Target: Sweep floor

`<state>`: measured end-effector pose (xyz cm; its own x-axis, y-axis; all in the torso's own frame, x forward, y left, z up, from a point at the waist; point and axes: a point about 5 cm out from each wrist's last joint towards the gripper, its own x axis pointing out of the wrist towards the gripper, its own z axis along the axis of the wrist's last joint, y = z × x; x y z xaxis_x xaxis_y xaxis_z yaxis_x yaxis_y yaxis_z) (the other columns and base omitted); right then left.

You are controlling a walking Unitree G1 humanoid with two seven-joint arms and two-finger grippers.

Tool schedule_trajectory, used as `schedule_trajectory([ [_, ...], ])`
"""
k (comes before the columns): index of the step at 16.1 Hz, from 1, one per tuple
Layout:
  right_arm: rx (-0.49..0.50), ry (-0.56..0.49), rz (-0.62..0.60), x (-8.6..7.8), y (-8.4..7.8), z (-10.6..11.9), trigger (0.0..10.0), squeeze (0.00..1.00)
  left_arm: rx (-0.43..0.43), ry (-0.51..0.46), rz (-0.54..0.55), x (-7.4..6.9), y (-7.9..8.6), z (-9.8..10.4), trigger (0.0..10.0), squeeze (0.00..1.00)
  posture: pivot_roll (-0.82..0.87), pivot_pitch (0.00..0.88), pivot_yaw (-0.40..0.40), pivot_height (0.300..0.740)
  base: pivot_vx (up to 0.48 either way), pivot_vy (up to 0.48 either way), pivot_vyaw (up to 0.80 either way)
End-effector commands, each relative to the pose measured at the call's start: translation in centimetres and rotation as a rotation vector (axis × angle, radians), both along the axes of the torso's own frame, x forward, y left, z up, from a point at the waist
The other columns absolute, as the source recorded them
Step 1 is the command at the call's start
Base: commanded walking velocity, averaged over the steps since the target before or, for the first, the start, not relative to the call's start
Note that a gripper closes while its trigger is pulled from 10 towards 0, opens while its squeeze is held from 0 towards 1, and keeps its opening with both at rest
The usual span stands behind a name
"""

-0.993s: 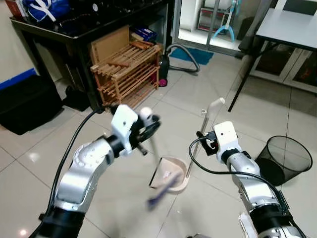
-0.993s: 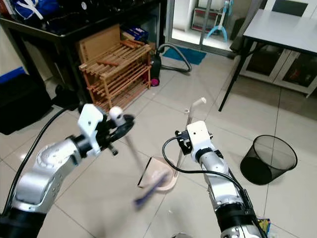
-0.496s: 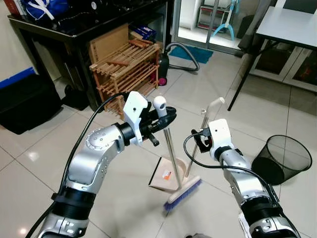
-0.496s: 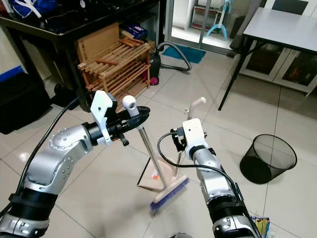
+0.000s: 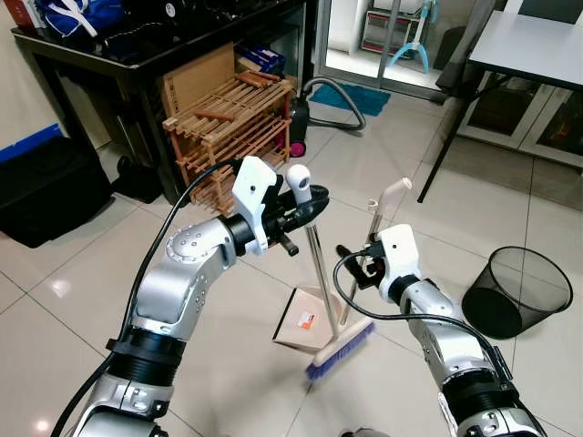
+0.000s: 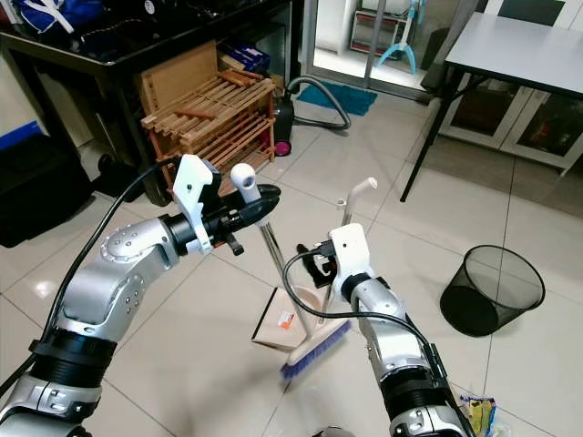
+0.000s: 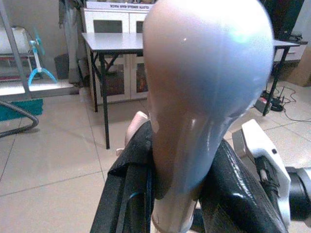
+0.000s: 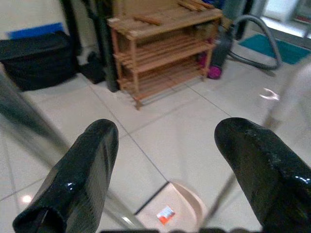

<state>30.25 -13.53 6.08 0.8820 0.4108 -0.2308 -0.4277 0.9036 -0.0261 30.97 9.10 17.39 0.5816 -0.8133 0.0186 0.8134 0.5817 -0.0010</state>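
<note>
Gripping, left gripper (image 5: 305, 202): at frame centre, black fingers clamped on the white rounded top of the broom (image 5: 314, 273); the left wrist view shows the knob pinched between both fingers (image 7: 127, 194).
Broom: metal shaft runs down and slightly right from the knob; blue-bristled head (image 5: 341, 344) rests on the tiled floor (image 5: 82, 300), lower centre of the frame.
Dustpan (image 5: 304, 320): beige, lying on the floor just left of the broom head, touching or nearly touching it; its upright handle (image 5: 372, 238) rises to a pale curved grip at centre right.
Scrap (image 5: 307, 320): small orange-and-white piece lying inside the dustpan.
Right gripper (image 8: 165, 179): fingers spread wide, holding nothing; the right wrist view looks between them at the dustpan below. The gripper sits beside the dustpan handle; contact cannot be judged.
Surroundings: wooden rack (image 5: 232, 132) at upper left under a black table (image 5: 127, 55); black mesh wastebasket (image 5: 516, 291) at right edge; vacuum hose (image 5: 342, 91) at upper centre.
</note>
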Motion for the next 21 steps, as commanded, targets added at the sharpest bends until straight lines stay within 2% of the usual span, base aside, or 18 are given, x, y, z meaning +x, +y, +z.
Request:
schedule_trajectory([
  [1,0.024,-0.028,0.031,0.0,0.3,0.6,10.0,0.00,-0.029,-0.033,0.010,0.4,0.1,1.0,10.0,0.00,-0.02,0.012,0.023,0.740,0.000,0.000,0.00],
  [10,0.034,-0.044,0.196,-0.3,1.1,1.4,10.0,0.00,-0.030,-0.028,0.030,1.0,-0.5,0.8,10.0,0.00,-0.03,0.022,0.021,0.740,0.000,0.000,0.00],
  [12,-0.007,-0.039,0.105,0.4,0.3,1.3,10.0,0.00,-0.038,-0.024,0.016,1.0,-0.9,0.9,10.0,0.00,-0.03,0.026,0.020,0.740,0.000,0.000,0.00],
  [13,-0.051,-0.032,0.024,1.1,-0.6,1.1,10.0,0.00,-0.029,-0.025,-0.002,0.8,-1.1,0.9,10.0,0.00,-0.03,0.028,0.021,0.740,0.000,0.000,0.00],
  [17,-0.057,-0.036,-0.082,2.6,-1.7,1.5,10.0,0.00,-0.023,-0.022,-0.032,0.7,-1.5,1.0,10.0,0.00,-0.03,0.033,0.023,0.740,0.000,0.000,0.00],
  [19,-0.050,-0.046,-0.048,3.0,-1.0,1.8,10.0,0.00,-0.018,-0.022,-0.040,0.6,-1.6,1.0,10.0,0.00,-0.03,0.038,0.027,0.740,0.000,0.000,0.00],
  [21,-0.043,-0.027,0.056,2.6,0.4,1.5,10.0,0.00,-0.028,-0.015,-0.035,0.6,-1.6,0.9,10.0,0.00,-0.03,0.036,0.031,0.740,0.000,0.000,0.00],
])
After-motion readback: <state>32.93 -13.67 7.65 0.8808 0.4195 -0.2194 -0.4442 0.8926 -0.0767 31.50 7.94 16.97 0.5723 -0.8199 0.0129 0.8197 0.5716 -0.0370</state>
